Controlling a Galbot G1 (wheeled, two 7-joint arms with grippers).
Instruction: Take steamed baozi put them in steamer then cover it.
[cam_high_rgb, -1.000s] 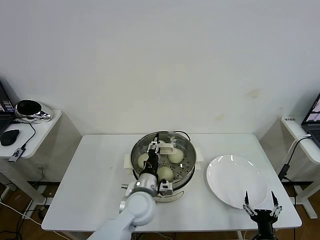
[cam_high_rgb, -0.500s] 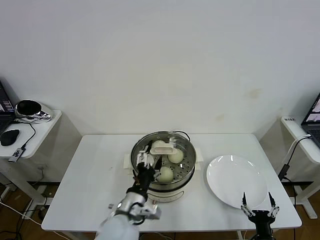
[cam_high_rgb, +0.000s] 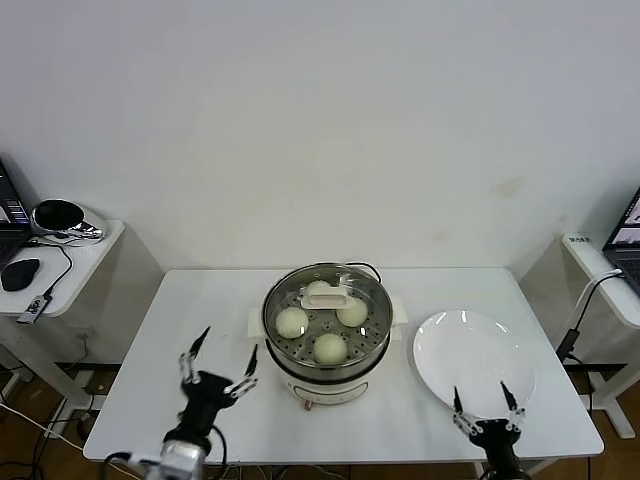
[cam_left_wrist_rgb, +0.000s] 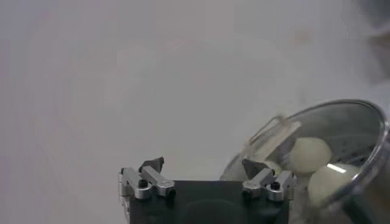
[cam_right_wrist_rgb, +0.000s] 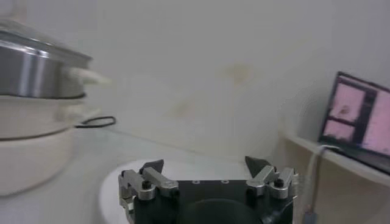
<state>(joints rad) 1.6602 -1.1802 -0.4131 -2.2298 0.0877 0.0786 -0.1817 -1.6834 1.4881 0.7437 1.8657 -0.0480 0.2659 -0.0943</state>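
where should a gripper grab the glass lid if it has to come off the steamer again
By the cream-white oblong handle at the centre of the glass lid, coming straight down from above. The lid lies flat on the steamer, its glass is smooth and its rim sits on the pot, so the raised bar is the only graspable part. Close the fingers across its narrow width.

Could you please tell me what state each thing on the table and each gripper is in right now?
steamer: upright on the table, covered.
cover: seated on the steamer, handle on top.
steamed baozi: four inside the steamer, under the cover.
plate: empty, flat on the table.
left gripper: open, holding nothing, beside the steamer.
right gripper: open, holding nothing, at the plate's near edge.
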